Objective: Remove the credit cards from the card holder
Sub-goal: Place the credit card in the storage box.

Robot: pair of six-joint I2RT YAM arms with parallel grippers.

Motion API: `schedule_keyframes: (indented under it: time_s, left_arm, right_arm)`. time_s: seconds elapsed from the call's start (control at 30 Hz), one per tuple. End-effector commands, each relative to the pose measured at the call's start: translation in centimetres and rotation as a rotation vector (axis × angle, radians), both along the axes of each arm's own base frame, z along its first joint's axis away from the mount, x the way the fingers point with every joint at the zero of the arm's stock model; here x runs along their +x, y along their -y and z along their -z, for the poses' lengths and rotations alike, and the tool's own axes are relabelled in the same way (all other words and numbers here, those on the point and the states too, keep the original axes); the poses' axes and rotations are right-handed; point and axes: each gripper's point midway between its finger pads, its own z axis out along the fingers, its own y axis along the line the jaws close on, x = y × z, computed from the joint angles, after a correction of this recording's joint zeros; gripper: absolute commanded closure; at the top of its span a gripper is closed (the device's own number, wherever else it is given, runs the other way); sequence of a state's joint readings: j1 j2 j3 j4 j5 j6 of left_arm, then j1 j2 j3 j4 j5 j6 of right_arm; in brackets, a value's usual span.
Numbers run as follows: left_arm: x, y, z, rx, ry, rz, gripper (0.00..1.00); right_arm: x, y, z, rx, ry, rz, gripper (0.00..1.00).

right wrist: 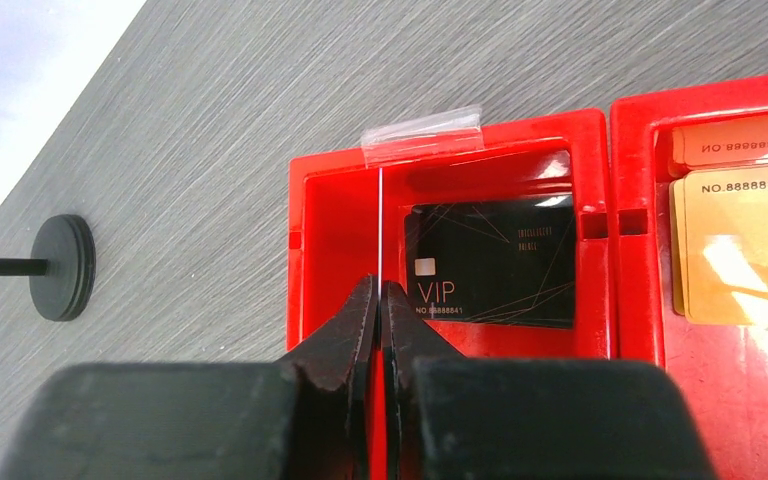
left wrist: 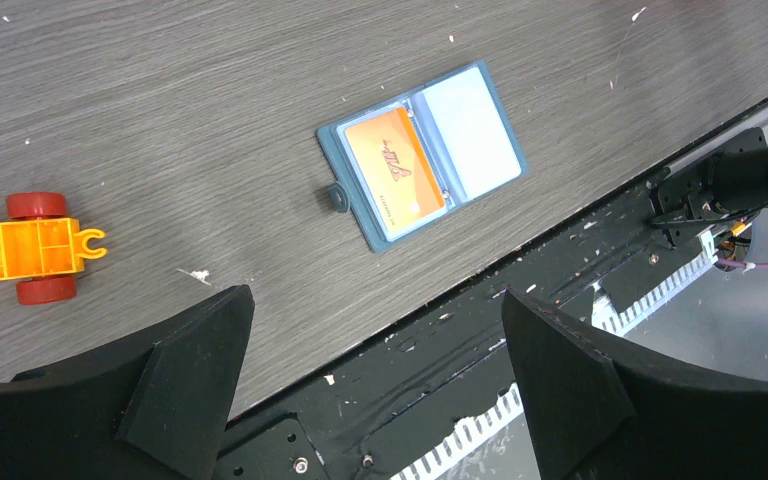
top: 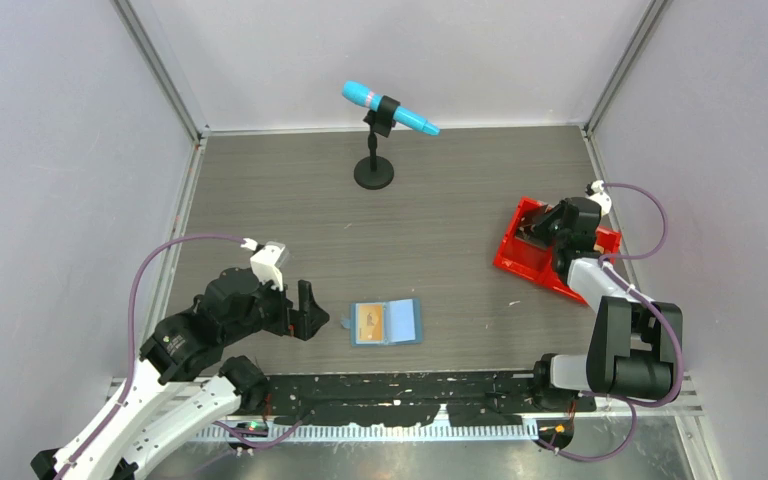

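Note:
The teal card holder [top: 386, 322] lies open near the table's front edge, an orange-gold credit card [top: 368, 321] in its left pocket. It also shows in the left wrist view [left wrist: 422, 157] with the card [left wrist: 395, 165]; the right pocket looks pale blue. My left gripper [top: 310, 312] is open and empty just left of the holder [left wrist: 375, 300]. My right gripper [right wrist: 381, 285] is shut on a thin card seen edge-on [right wrist: 380, 220], over the left compartment of the red bin [right wrist: 460, 130], at the right in the top view [top: 542, 228].
The red bin [top: 515, 255] holds a black VIP card [right wrist: 490, 265] in one compartment and gold cards [right wrist: 740, 240] in the other. A blue microphone on a black stand [top: 375, 140] stands at the back. An orange toy with red wheels [left wrist: 30, 248] lies left.

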State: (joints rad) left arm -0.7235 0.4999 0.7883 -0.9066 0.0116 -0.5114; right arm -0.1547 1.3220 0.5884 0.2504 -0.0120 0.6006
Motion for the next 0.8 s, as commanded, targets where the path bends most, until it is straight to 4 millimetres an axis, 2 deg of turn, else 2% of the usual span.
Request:
schedule_keyframes:
  time_s: [0.0,0.13,0.53,0.77]
  left_arm:
    - [0.3,0.0,-0.5,0.004,0.025,0.009,0.01]
    - [0.3,0.0,-0.5,0.002,0.026,0.008,0.01]
    - [0.2,0.0,-0.5,0.002,0.027,0.010,0.01]
    - [0.3,0.0,-0.5,0.002,0.028,0.009,0.01]
  right_arm:
    - [0.8,0.6,-1.1,-0.012,0.054,0.016,0.91]
    - [0.5,1.2,-1.0,-0.023,0.059,0.054,0.90]
    - [-0.1,1.0,1.1,0.023,0.065,0.081,0.89]
    - [-0.1,1.0,1.4,0.037,0.071,0.093,0.80]
